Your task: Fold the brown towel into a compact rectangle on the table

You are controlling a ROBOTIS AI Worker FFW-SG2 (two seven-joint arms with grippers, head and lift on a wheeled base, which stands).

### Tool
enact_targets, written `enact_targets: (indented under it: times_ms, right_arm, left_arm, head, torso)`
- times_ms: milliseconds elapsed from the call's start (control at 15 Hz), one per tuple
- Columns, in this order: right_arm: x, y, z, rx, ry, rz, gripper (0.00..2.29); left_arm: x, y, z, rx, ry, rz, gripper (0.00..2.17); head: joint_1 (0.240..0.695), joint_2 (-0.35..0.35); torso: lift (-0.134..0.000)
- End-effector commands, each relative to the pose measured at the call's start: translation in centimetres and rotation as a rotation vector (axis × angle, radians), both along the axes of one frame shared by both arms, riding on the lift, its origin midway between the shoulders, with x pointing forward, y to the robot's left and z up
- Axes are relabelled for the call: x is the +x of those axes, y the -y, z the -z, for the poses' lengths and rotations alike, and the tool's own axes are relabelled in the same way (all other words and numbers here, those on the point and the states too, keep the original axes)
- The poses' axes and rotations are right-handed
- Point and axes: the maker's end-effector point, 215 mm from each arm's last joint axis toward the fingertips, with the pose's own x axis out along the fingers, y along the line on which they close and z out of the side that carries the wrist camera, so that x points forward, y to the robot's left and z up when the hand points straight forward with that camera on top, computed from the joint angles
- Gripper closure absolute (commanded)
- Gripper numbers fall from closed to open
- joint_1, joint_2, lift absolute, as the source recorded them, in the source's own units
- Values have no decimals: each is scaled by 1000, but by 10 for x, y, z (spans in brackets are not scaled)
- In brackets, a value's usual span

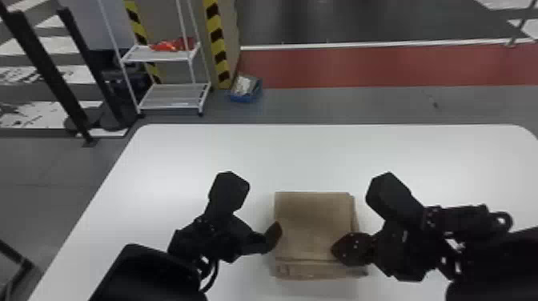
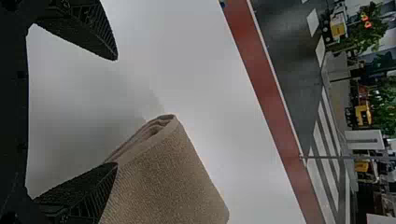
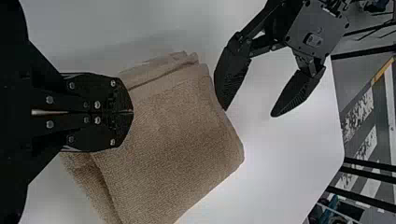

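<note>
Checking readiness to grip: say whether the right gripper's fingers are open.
No, the right fingers meet, their tips together.

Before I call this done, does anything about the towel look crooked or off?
Slightly: the brown towel has uneven edges, with lower layers poking out past the top one along its near and right sides. I see no spill or damage.

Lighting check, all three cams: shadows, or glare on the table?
Head view: brighter, washed-out patch on the table's left part, no hard glare; left wrist view: broad soft shadow beside the folded towel; right wrist view: faint soft shadow along one towel edge.
</note>
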Motion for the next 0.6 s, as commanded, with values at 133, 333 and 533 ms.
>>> enact_targets:
  times_ms: [133, 333, 533]
  right_arm:
    - [6, 16, 17, -43, -3, 25, 1959]
    - [9, 29, 26, -59, -10, 48, 1959]
    - [10, 32, 27, -62, -5, 53, 1959]
  left_arm:
    - [8, 36, -17, -45, 63, 54, 73]
    - [8, 51, -20, -43, 85, 77, 76]
    - [12, 46, -31, -40, 122, 58, 76]
  head:
    - [695, 48]
    - [695, -2]
    - [695, -30]
  torso:
    - [-124]
    - [-124]
    - [-124]
